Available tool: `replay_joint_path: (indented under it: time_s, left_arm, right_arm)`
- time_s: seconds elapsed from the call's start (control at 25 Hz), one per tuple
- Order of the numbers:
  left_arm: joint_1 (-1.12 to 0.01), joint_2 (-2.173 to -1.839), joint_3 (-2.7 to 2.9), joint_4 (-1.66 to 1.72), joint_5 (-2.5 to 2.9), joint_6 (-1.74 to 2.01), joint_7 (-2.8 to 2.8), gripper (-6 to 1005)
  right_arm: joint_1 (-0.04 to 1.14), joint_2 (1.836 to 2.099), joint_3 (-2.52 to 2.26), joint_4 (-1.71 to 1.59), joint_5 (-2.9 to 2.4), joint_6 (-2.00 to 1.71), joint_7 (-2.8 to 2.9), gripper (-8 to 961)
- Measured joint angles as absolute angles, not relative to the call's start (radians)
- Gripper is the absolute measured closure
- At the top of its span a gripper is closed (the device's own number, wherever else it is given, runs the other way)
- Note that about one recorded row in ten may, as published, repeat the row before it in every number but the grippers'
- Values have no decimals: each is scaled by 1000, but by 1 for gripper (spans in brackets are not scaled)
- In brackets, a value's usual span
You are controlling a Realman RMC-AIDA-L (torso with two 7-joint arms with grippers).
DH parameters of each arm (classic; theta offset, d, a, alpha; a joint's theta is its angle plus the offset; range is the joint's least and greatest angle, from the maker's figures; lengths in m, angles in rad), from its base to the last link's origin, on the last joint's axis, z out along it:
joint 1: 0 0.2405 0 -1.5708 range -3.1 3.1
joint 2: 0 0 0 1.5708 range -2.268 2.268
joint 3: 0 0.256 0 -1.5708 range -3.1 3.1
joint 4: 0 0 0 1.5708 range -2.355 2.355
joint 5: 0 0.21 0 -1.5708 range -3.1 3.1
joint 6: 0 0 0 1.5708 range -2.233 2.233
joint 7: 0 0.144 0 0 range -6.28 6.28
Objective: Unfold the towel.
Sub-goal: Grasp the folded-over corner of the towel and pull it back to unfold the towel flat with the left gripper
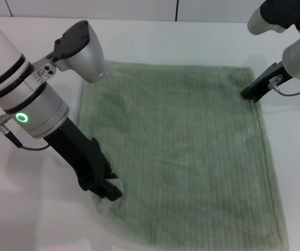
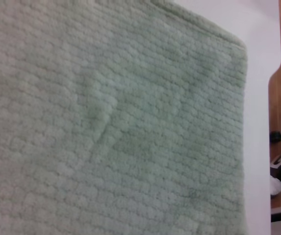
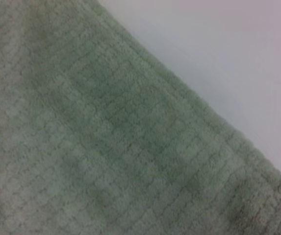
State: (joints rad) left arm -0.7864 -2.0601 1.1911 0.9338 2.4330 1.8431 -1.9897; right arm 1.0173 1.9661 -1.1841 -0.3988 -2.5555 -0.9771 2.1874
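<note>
Head view alone shows both claws: left claw [image 1: 109,189] and right claw [image 1: 250,94] at opposite edges of the towel [image 1: 181,151] on the tabletop [image 1: 296,136]; whether either grips, I cannot tell.

Head camera looks down on the towel [image 1: 181,157] across the worktop [image 1: 139,42]; both wrist cameras hover close, apparently over its edges.

A large pale sage-green towel [image 1: 181,157] lies spread open and flat on a white table, roughly square, its fuzzy pile marked with fine parallel ribbed lines. Its far edge runs straight; its near left corner is slightly rumpled. Up close, the weave shows small raised squares and a faint crease
</note>
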Motion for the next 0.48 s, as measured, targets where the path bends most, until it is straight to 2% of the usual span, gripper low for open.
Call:
replay_joint_path:
  time_s: [0.16,0.48]
  left_arm:
    - [-785,-2060,1190,938,2437,1840,-1989,717]
    - [-778,-2059,1187,996,2470,1837,-1995,406]
  right_arm:
    - [1019,1966,-1184,-399,-2555,-977,2187,953]
    - [1019,1966,-1184,-399,-2555,-977,2187,953]
